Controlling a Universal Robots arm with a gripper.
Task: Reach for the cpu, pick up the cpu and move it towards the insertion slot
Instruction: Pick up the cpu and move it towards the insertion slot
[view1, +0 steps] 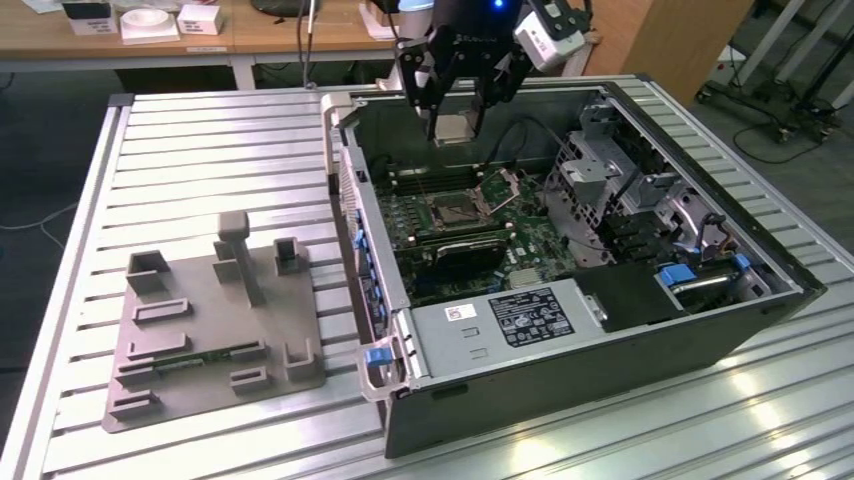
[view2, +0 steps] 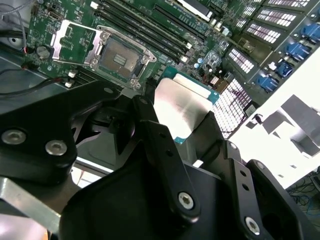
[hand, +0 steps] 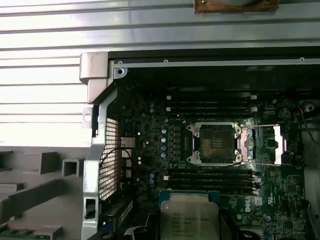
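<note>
The cpu (view1: 454, 128) is a flat square chip with a pale silvery top, held between the black fingers of my gripper (view1: 455, 112), which is shut on it. It hangs in the air above the open computer case, near the case's far wall. In both wrist views the cpu (view2: 181, 105) (hand: 189, 216) shows edged in green between the fingers. The insertion slot (view1: 451, 209) lies below on the green motherboard, a square metal-framed socket with a dark centre, its hinged frame plate (view1: 505, 186) swung open. The insertion slot (view2: 119, 57) (hand: 216, 143) appears uncovered in both wrist views.
The open computer case (view1: 561, 340) lies on a slatted metal table (view1: 200, 150). A grey plastic fixture (view1: 200, 320) with recesses lies at the exterior view's left. Memory slots (view1: 427, 180), a drive cage (view1: 614, 190) and a labelled grey box (view1: 527, 315) surround the socket.
</note>
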